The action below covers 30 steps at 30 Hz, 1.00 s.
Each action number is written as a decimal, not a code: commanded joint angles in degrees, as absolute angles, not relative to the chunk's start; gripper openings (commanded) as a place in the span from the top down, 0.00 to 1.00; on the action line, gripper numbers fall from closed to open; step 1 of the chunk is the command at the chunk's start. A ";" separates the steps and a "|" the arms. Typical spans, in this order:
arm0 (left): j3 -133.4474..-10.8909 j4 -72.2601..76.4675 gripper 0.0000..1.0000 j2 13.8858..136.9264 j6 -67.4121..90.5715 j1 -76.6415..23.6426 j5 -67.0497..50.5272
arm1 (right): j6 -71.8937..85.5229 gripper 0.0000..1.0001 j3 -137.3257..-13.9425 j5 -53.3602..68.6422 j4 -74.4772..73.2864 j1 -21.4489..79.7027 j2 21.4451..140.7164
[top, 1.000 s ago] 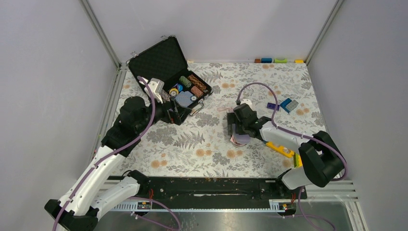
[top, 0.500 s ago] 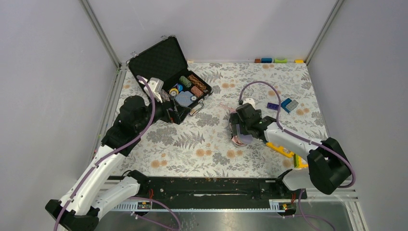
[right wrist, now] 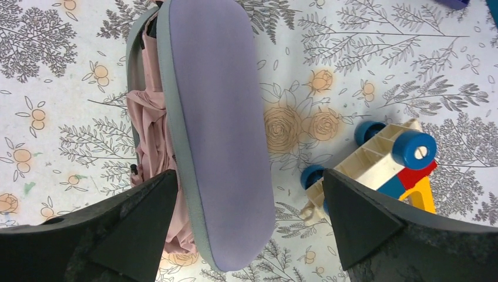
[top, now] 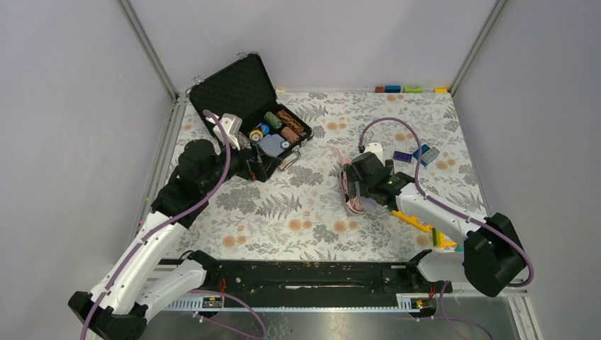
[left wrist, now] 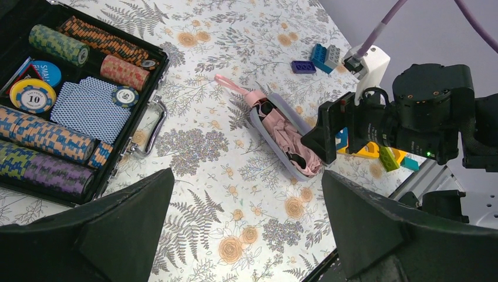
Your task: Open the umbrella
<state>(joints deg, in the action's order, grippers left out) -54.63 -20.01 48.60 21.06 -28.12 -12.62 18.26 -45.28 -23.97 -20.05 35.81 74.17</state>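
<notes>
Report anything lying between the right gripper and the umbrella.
The lilac-grey sleeve does. Its flap lies directly under the open right gripper and is open to the right of the umbrella. In the right wrist view, only a strip of pink canopy shows along the flap's left side.

lab test booth: plain grey walls [top: 319,35], aluminium corner posts [top: 147,49], floral-covered table [top: 298,212].
</notes>
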 commanded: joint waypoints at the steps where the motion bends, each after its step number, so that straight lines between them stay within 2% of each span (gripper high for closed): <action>1: -55.19 -17.31 0.01 48.34 21.10 -27.83 -13.55 | 18.48 0.00 -47.07 -27.00 -22.29 35.51 71.31; 6: -55.17 -17.29 0.01 48.88 21.18 -27.77 -13.88 | 18.83 0.00 -46.46 -26.77 -22.32 35.51 69.55; 10: -55.37 -17.23 0.06 49.47 21.07 -27.75 -15.45 | 19.48 0.00 -45.47 -27.45 -22.80 35.39 68.52; 16: -55.20 -17.14 0.03 49.48 21.23 -27.75 -15.41 | 19.84 0.00 -46.18 -27.02 -24.75 34.45 70.40; 23: -55.29 -16.99 0.01 49.82 21.77 -27.74 -16.37 | 18.03 0.00 -47.28 -18.20 -24.54 35.65 66.95; 30: -55.28 -16.66 0.01 50.23 22.23 -27.75 -17.88 | 18.37 0.00 -48.81 -19.97 -25.54 39.99 70.91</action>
<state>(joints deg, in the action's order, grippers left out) -54.61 -19.62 49.95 21.47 -28.01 -15.27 18.59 -46.19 -19.99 -24.38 38.48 68.62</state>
